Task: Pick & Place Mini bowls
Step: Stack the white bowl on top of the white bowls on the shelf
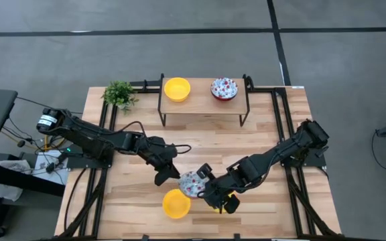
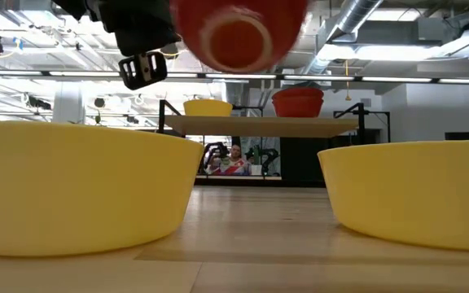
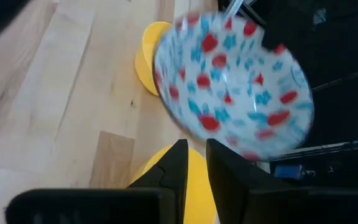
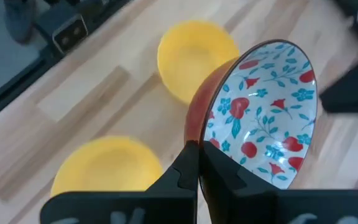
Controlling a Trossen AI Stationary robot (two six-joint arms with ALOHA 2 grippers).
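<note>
Bench: pale wooden planks inside a black frame; it stands on a grey floor crossed by dark lines
Room: the low view looks into a hall with ceiling ducts and strip lights; a person sits far off behind the bench, too small to tell more
Shelf: a small raised wooden shelf on black legs at the far middle; it carries a yellow bowl on the left and a floral bowl on the right
Plant: a small green plant at the far left corner, just beside the shelf
Right hand: near the middle front; pinched shut on the rim of the held floral bowl, which is red outside, tilted on edge and lifted off the bench
Left hand: just left of the held bowl; fingers narrow, nearly together, holding nothing
Near bowls: a second yellow bowl lies on the bench just under the held one; the right wrist view shows two yellow bowls there, and the low view has them large in front, blocking much of the bench
</note>
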